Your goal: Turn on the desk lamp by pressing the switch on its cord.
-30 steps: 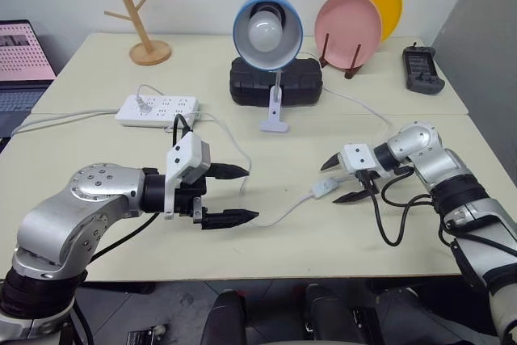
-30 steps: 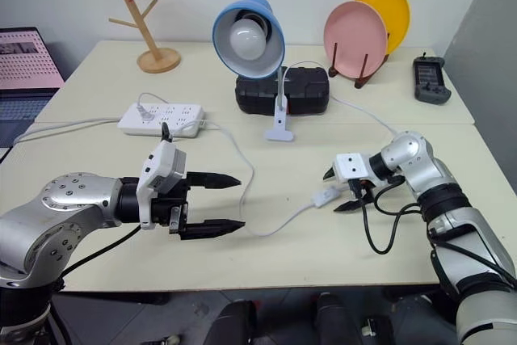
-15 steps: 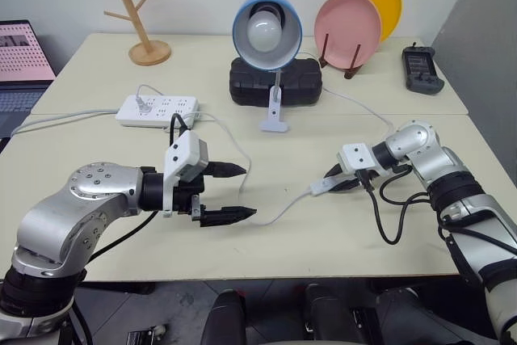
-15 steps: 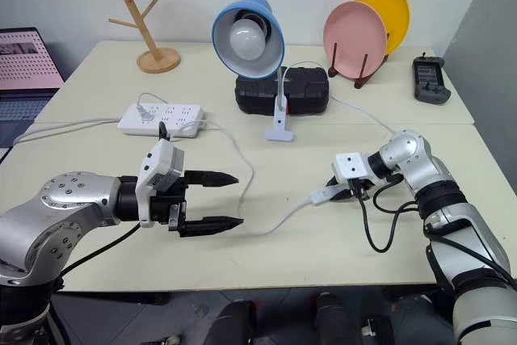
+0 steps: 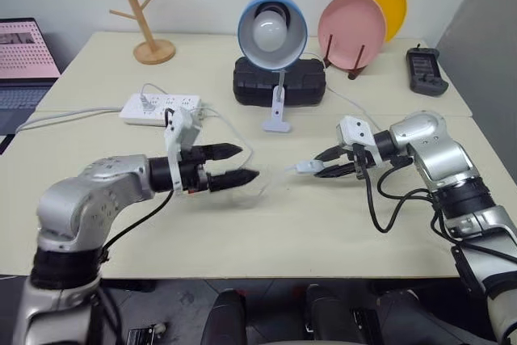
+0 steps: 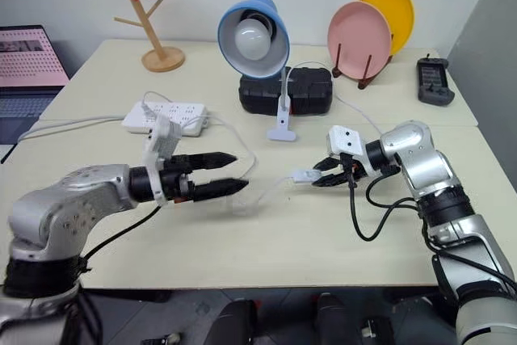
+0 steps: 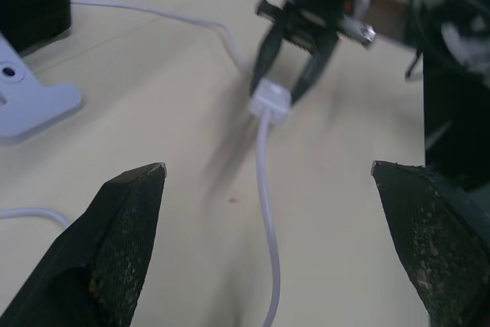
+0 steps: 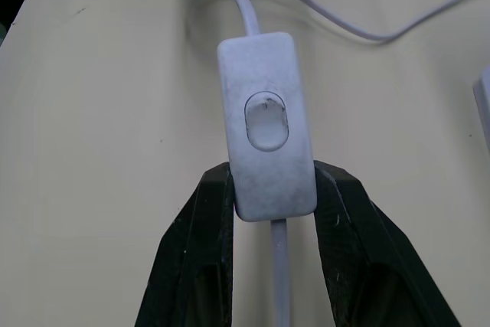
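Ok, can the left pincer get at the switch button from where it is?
Probably yes: the right pincer holds the switch by its end, button uncovered, and bare table lies between it and the open left pincer.

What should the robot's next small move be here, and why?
Probably bring the open left hand across to the switch and press its oval button. The right hand is shut on the switch's end, holding it off the table with the button exposed, and the desk lamp bulb looks unlit.
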{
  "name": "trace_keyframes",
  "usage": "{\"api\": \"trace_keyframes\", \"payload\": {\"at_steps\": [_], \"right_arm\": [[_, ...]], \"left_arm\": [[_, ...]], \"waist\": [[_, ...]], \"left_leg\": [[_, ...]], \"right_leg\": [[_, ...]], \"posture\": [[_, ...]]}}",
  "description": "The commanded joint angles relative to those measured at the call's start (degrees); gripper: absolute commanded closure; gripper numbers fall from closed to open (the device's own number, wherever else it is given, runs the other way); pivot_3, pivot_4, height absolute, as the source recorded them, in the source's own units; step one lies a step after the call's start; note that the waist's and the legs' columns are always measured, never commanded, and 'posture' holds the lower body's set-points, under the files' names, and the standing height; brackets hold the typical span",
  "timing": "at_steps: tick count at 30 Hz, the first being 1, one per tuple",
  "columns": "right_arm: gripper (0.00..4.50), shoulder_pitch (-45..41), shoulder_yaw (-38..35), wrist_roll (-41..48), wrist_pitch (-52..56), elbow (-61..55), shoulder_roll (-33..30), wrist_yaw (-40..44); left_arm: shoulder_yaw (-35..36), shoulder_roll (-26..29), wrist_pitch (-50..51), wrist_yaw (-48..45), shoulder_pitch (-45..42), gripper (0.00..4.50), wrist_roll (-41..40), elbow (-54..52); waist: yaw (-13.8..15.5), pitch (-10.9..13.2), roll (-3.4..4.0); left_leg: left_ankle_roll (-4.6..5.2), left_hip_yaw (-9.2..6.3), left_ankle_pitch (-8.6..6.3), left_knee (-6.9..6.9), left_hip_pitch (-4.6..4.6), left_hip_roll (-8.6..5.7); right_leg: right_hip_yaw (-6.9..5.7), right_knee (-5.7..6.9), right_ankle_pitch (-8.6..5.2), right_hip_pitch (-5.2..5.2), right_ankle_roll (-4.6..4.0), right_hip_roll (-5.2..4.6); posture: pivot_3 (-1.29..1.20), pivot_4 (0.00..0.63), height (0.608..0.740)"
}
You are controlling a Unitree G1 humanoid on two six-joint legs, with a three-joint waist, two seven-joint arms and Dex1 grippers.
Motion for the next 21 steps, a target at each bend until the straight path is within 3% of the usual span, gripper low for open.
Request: {"api": "trace_keyframes", "payload": {"at_steps": [1,4,12,21], "right_arm": [[3.4,2.0,-1.1,-1.3,-2.4,-6.7,-2.0,-2.8],[3.4,2.9,-0.2,-2.9,-7.5,-9.6,-3.1,-3.0],[3.4,2.0,1.4,-5.9,-18.4,-10.1,-3.1,-3.8],[3.4,1.7,1.7,-6.0,-21.4,-13.7,-2.5,-3.9]], "left_arm": [[4.6,-4.6,12.9,5.5,-7.9,0.0,-11.9,9.0],[-2.0,-3.5,14.1,1.2,-13.9,0.0,-7.4,15.1],[-15.1,-1.9,12.3,-11.2,-19.1,0.0,-1.4,17.0],[-18.4,-3.8,10.4,-15.3,-20.9,0.0,3.4,20.5]], "waist": [[-0.1,0.0,-0.01],[-0.4,0.0,-0.01],[-0.8,0.0,0.0],[-0.8,0.0,0.0]], "left_leg": [[0.0,-0.06,0.0,0.06,-0.07,-0.01],[-0.01,0.03,0.0,0.08,-0.05,-0.06],[-0.04,0.02,0.02,0.0,0.0,-0.04],[-0.05,0.02,0.03,-0.01,-0.01,-0.04]], "right_leg": [[-0.05,0.0,-0.03,-0.01,0.06,0.0],[0.06,-0.02,0.09,-0.03,-0.05,-0.06],[0.05,-0.03,0.09,-0.03,-0.05,0.0],[0.05,-0.03,0.08,-0.03,-0.06,0.0]], "posture": [[0.0,0.15,0.74],[0.0,0.15,0.74],[0.0,0.15,0.74],[0.0,0.15,0.74]]}}
